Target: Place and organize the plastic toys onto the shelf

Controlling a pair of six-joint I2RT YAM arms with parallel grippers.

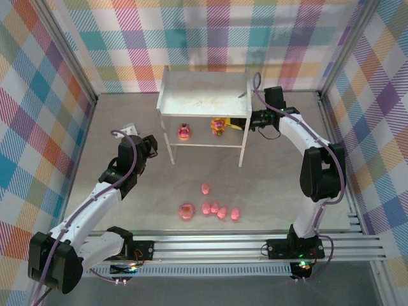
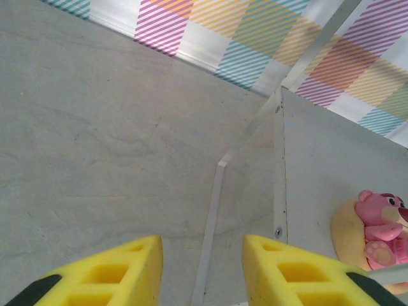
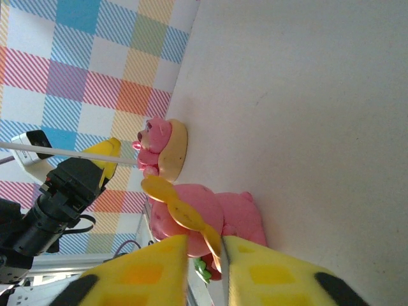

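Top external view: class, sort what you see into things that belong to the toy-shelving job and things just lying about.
Belongs to the job: white shelf; pink figure and yellow-orange-red figure on its lower tier; pink donut and five pink pigs on the table.
Just there: checked walls; metal rail at the near edge.

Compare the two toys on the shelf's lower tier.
The pink bear sits on a cream disc and stands free; the yellow-ribboned toy lies at the right gripper's fingertips. Seen from above, the pink bear is on the left, the yellow-ribboned toy on the right. Both are pink-bodied and rest on the lower tier.
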